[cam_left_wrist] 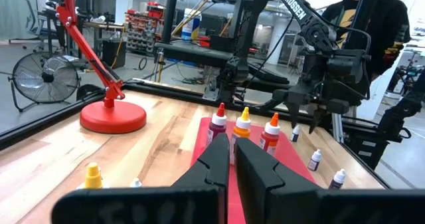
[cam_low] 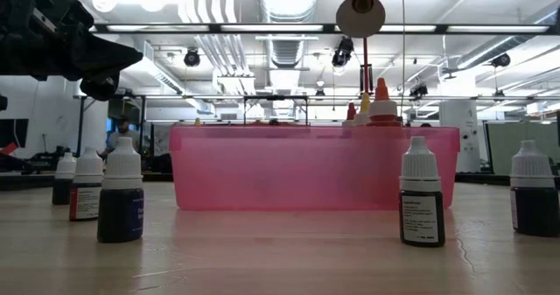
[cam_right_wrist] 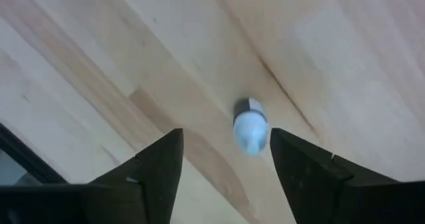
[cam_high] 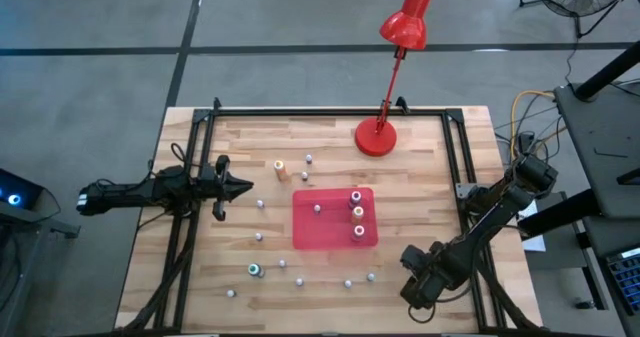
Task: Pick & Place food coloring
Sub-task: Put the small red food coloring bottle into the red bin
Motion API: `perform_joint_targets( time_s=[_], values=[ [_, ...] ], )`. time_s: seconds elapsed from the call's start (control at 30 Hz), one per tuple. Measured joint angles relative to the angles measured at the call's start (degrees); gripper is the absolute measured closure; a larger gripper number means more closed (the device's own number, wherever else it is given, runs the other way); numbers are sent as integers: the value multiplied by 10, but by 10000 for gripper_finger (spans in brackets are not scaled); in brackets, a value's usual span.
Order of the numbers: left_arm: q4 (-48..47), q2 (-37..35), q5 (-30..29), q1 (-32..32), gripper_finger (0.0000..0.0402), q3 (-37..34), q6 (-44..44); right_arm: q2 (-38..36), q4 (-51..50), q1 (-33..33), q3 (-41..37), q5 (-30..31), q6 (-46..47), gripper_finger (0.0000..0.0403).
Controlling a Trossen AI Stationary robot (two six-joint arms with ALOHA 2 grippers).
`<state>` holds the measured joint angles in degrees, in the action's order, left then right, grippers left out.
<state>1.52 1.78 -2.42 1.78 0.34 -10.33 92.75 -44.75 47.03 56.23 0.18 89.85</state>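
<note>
Your left gripper (cam_high: 243, 187) hangs over the table's (cam_high: 420, 157) left side, its fingers (cam_left_wrist: 216, 161) pressed together and empty, aimed toward the red tray (cam_high: 325, 235). Small food coloring bottles (cam_high: 259, 204) are scattered over the wood around the tray, with a yellow-capped one (cam_high: 281, 167) standing off its back-left corner. Three larger bottles (cam_high: 358, 215) stand inside the tray at its right end. Your right gripper (cam_high: 412, 277) sits at the front right with its fingers (cam_right_wrist: 159, 159) spread, and one white-capped bottle (cam_right_wrist: 250, 126) stands upright on the wood between them, untouched.
</note>
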Motion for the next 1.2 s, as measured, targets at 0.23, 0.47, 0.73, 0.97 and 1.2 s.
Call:
perform_joint_targets(
  time_s=[0.23,0.47,0.73,0.97,1.2],
  values=[
    [0,0,0,0,402,0,0,10,-3,-10,-4,0,-14,181],
    [0,0,0,0,402,0,0,25,-2,-10,-4,0,-19,181],
    [1,0,0,0,402,0,0,26,-10,-10,-4,0,-14,209],
    [1,0,0,0,402,0,0,26,-12,-9,-4,-1,-10,271],
    [1,0,0,0,402,0,0,26,-14,-9,-4,-1,-9,322]
  ],
)
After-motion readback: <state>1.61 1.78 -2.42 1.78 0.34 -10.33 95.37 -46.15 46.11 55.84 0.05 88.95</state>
